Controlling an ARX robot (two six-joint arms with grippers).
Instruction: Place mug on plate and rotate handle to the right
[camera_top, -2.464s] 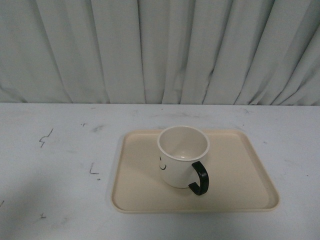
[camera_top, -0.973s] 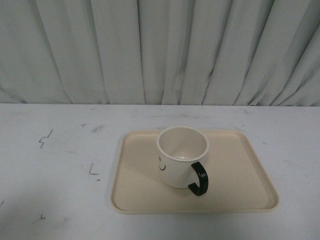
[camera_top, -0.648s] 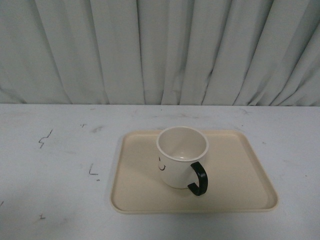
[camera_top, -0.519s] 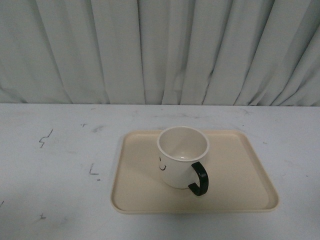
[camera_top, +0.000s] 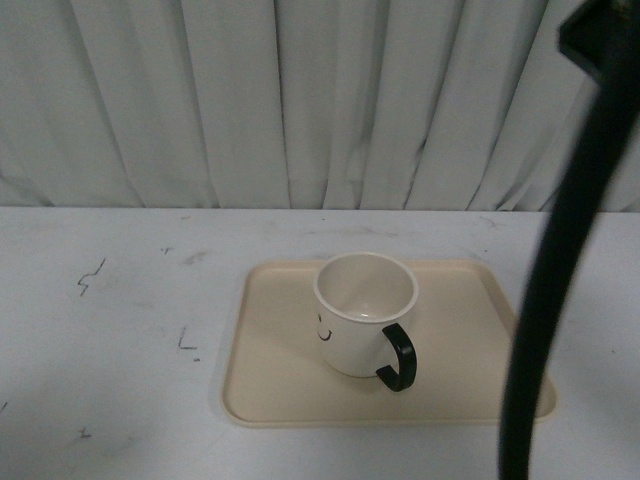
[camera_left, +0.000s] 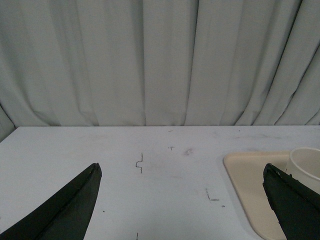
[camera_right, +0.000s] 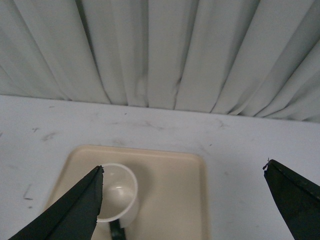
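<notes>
Right of the mug (camera_top: 360, 320), right arm (camera_top: 560, 250) newly in view, its end effector (camera_right: 182, 165) wide open, empty.

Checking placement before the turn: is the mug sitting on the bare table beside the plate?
No, in the front view the mug stands upright on the plate, well inside its rim.

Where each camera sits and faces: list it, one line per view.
Front: robot's body, facing the curtain; mug on plate ahead, dark arm part at right.
Left wrist: left arm, facing the curtain; open left gripper frames the table.
Right wrist: right arm, angled down at the mug; open right gripper shows.
Shared: all three show mug and plate.
</notes>
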